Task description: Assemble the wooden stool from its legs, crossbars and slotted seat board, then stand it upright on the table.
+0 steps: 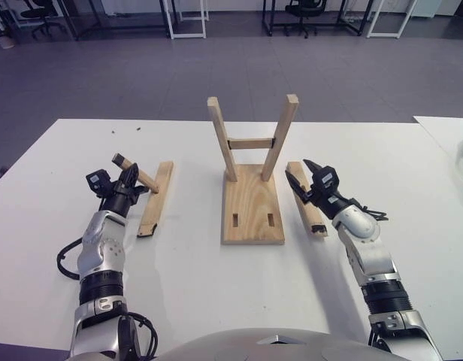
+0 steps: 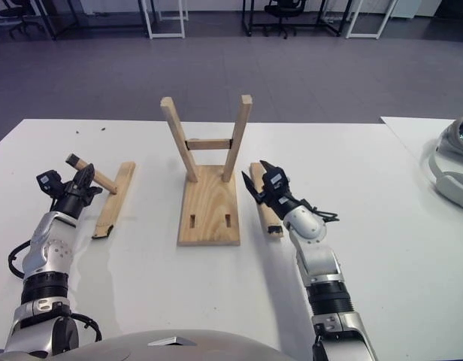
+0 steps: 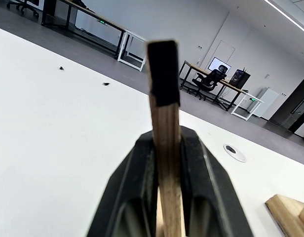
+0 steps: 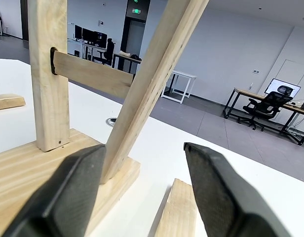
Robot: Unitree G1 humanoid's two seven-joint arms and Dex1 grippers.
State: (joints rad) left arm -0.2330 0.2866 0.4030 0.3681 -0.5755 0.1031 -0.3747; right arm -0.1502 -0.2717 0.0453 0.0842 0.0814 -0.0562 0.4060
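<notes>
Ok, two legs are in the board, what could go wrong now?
The right jaws hang open beside the upright wooden leg pair; a sideways swing could lever it out of the slotted wooden seat board. The short wooden crossbar in the shut left jaws reaches the flat-lying wooden leg; lifting could drag it.

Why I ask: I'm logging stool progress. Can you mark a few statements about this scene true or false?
1. Two legs stand in the seat board, joined by a crossbar. True.
2. All four slots are filled. False: the two near slots are empty.
3. The left gripper is shut on a wooden piece. True.
4. The right gripper grips a leg. False: it is open, over the loose leg lying right of the board.
5. The stool stands upright. False: the board lies flat on the table, legs pointing up.
</notes>
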